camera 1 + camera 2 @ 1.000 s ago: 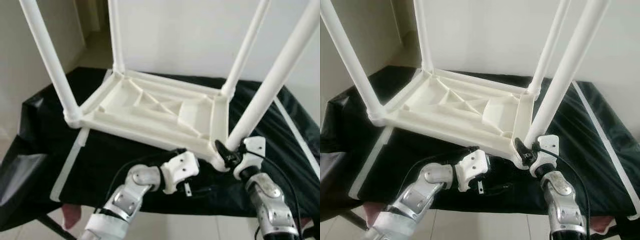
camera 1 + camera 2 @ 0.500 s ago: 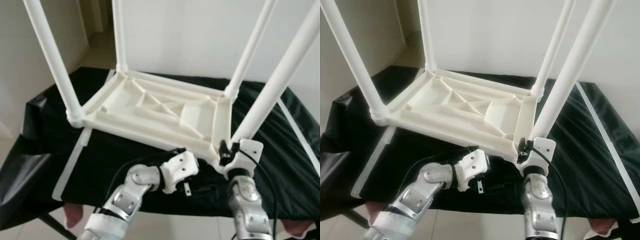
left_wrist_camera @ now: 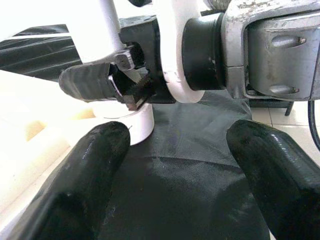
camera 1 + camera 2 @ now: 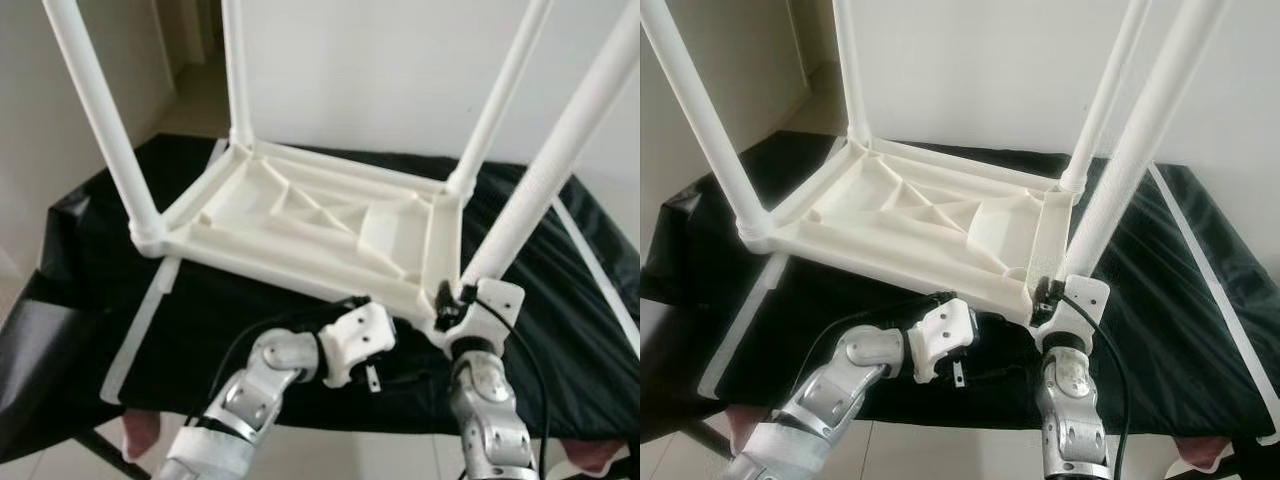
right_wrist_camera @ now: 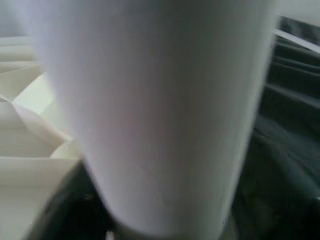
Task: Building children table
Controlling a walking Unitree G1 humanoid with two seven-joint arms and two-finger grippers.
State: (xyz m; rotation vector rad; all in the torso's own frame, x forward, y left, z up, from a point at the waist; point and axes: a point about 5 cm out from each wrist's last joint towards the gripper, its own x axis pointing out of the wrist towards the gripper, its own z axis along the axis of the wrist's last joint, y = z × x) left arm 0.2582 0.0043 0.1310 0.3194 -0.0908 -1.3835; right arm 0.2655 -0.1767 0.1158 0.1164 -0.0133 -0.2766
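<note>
Left eye view: children table (image 4: 320,225) seen upside down on the black-covered desk (image 4: 250,320), legs upward. Right tool (image 4: 452,303) clamped on the near right leg (image 4: 545,180) at its base.

Left wrist view: left tool (image 3: 175,170) spread wide, empty, beside that corner.

Right wrist view: leg seen close, blurred.
</note>
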